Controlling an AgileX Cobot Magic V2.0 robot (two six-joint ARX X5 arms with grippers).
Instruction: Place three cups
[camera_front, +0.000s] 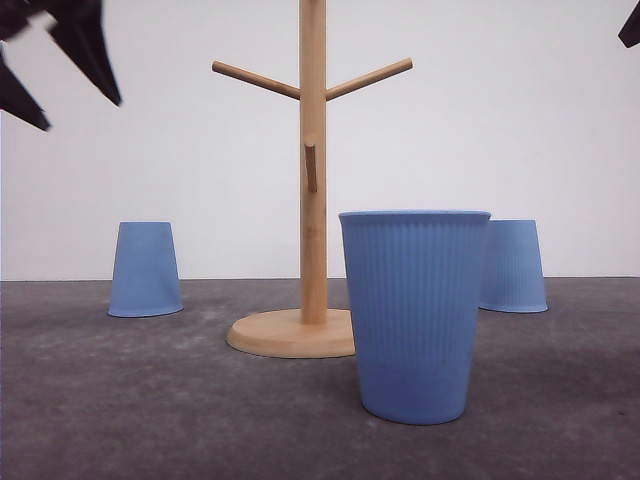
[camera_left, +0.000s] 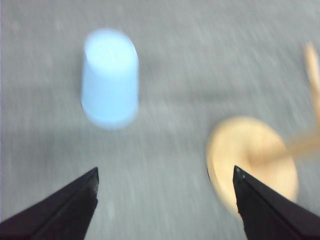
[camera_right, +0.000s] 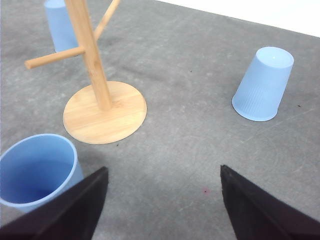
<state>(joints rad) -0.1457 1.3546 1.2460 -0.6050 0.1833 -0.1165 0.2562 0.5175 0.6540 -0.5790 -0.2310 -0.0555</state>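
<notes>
Three light-blue ribbed cups stand on the grey table. One upright cup (camera_front: 415, 315) is nearest, in front of the rack; the right wrist view shows this upright cup (camera_right: 37, 170) too. A second cup (camera_front: 145, 270) is upside down at the back left, and it is the blurred cup (camera_left: 110, 77) in the left wrist view. The third cup (camera_front: 513, 266) is upside down at the back right (camera_right: 264, 84). My left gripper (camera_front: 80, 112) hangs open high at the left, above and apart from the left cup (camera_left: 165, 200). My right gripper (camera_right: 165, 200) is open and empty above the table.
A wooden cup rack (camera_front: 313, 200) with angled pegs stands mid-table on a round base (camera_right: 105, 112), between the cups; its base (camera_left: 252, 162) lies next to my left fingers' line of sight. A white wall (camera_front: 500, 120) closes the far edge of the table.
</notes>
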